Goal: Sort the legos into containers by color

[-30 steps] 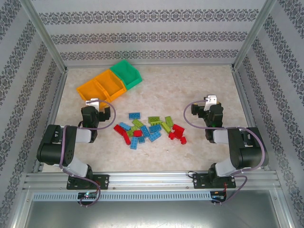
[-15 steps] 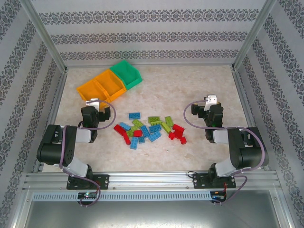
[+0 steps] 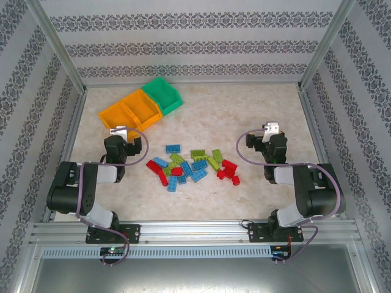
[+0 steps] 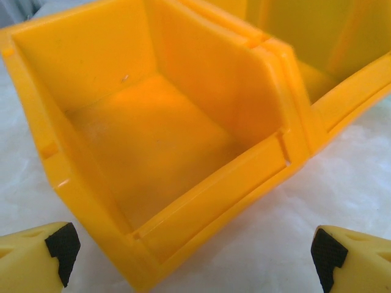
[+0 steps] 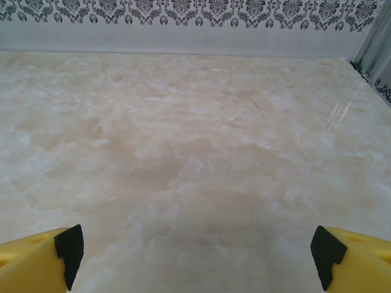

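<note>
The biggest thing I see from the top camera is the pale, stone-look table (image 3: 244,104), with patterned walls (image 3: 195,43) around it. At the bottom of that picture sit my two black arms, the left arm (image 3: 79,189) in the lower left and the right arm (image 3: 311,195) in the lower right. Next come the bins, three in a slanted row in the upper left of the table, touching side by side. There is an orange bin (image 3: 114,116) at the low left end, a second orange bin (image 3: 142,105) in the middle and a green bin (image 3: 164,93) at the upper right end. The legos (image 3: 192,163) lie in a loose heap in the middle of the picture, between the two arms and well apart from the bins. Red, blue and lime green ones are mixed up, with a blue brick (image 3: 173,148) at the top edge of the heap and red bricks (image 3: 229,171) at its right end. The left gripper (image 3: 124,135) sits just below the low orange bin. In the left wrist camera its yellow fingertips (image 4: 36,259) are in the bottom corners, spread wide, facing that bin's open front. The right gripper (image 3: 264,137) is right of the heap. In the right wrist camera it is spread wide too, over bare table.
</note>
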